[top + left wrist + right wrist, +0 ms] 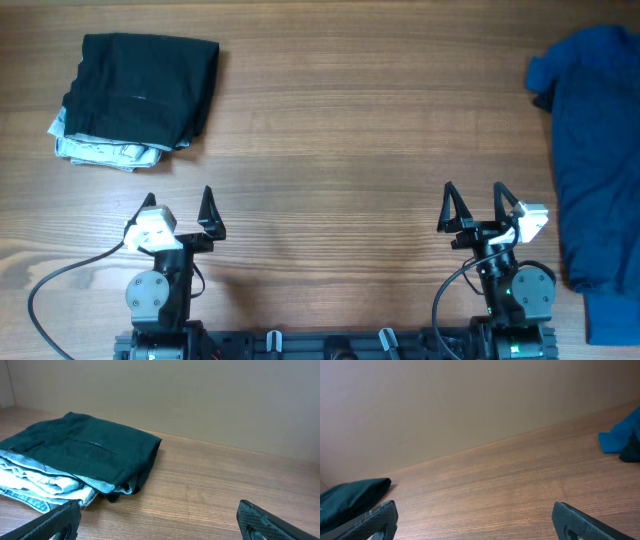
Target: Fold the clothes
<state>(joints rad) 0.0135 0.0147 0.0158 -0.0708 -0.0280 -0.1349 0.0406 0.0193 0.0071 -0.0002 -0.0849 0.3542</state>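
A folded black garment [140, 88] lies on a folded pale patterned one [100, 150] at the table's far left; the left wrist view shows the same stack, black garment [85, 450] over pale one [35, 482]. An unfolded royal blue garment [595, 150] is spread along the right edge, and its corner [620, 435] shows in the right wrist view. My left gripper [179, 205] stands open near the front edge, below the stack and apart from it. My right gripper [472, 203] stands open too, left of the blue garment, holding nothing.
The wooden table [330, 140] stretches bare between the stack and the blue garment. Black cables [60, 280] run from both arm bases at the front edge. A plain wall [470, 400] rises behind the table's far edge.
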